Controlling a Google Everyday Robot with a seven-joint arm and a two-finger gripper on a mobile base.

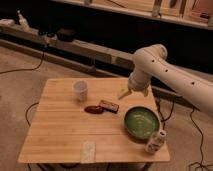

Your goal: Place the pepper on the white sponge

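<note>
Wooden table (55,127) seen from above, at angle. White robot arm (170,70) reaches in from right. Gripper (133,93) hovers over table's far right part, fingers spread, holding nothing. Pepper (93,109) lies mid-table, brown block (109,106) just beside it on right. Translucent cup (80,90) stands farther back. White sponge (88,150) lies flat at near edge, well apart from pepper. Green bowl (142,123) on right side, patterned bottle (155,142) at near right corner.

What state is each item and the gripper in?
gripper: open, empty, above the table's far right side.
pepper: lying on table, beside brown block.
white sponge: flat at near edge, nothing on it.
brown block: lying flat.
cup: upright.
bowl: upright.
bottle: upright, by bowl.
</note>
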